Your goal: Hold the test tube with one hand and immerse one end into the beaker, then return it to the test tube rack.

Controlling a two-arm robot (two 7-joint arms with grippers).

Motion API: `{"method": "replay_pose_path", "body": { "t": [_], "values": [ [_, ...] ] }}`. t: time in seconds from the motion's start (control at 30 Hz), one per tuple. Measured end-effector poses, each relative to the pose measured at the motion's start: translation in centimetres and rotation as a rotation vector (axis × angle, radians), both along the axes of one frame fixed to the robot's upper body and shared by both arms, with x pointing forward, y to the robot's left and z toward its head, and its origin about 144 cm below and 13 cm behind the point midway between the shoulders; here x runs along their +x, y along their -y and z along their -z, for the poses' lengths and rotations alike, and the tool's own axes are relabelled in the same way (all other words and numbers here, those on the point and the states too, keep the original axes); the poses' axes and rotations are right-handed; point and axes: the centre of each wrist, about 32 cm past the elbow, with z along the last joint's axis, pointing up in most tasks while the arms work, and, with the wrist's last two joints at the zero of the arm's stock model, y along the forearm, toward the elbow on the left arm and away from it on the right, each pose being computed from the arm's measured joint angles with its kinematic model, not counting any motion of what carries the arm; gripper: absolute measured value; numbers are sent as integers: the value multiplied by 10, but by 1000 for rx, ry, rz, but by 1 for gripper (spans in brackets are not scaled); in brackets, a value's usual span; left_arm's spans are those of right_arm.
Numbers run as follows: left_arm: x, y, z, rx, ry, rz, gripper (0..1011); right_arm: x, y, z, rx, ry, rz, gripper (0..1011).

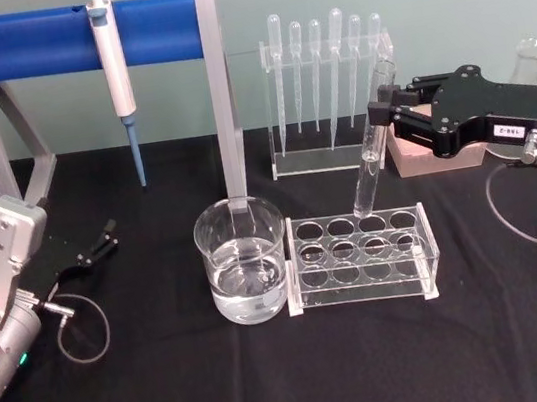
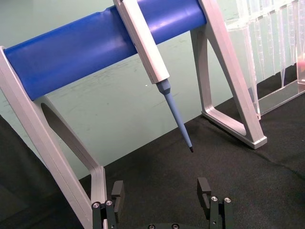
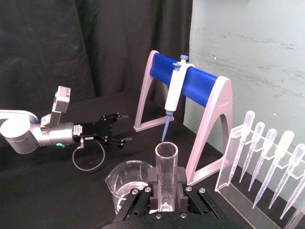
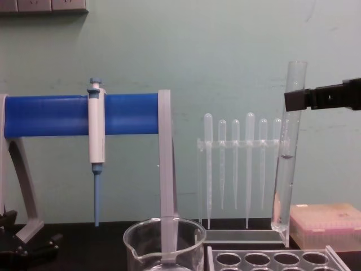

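I am looking down at a black-covered table (image 1: 176,397). The right gripper (image 1: 384,109) reaches in from the right side and pinches the test tube (image 1: 373,145) between its two black fingers (image 3: 152,175), gripping it near the open top. In the right wrist view the tube's rim stands just above the closed fingers. The tube leans, its top tipped toward the right and rear. Its round bottom points down at the back row of the clear test tube rack (image 1: 429,248), over the third hole from the left. From the chest view the tube's bottom end (image 4: 284,237) sits clearly above the rack's top plate. It has not entered the hole. The beaker (image 1: 209,260) stands just beside the rack on its left, partly filled with clear liquid, and the tube is apart from it. The left gripper (image 1: 107,235) rests low at the left of the table, its fingers spread wide and holding nothing. Behind it, a white-and-blue pipettor (image 1: 111,63) hangs from a blue-barred stand (image 1: 33,44). A clear pipette rack (image 1: 338,155) holds a row of thin plastic pipettes at the rear. A pink box (image 4: 327,223) sits at the back right.
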Motion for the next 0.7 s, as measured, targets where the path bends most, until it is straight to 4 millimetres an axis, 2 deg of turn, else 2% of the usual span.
{"method": "replay_pose_path", "body": {
  "t": [0.7],
  "values": [
    [0, 0, 0, 0, 0, 0, 1000, 0, 0, 0, 0, 0, 0, 221]
  ]
}}
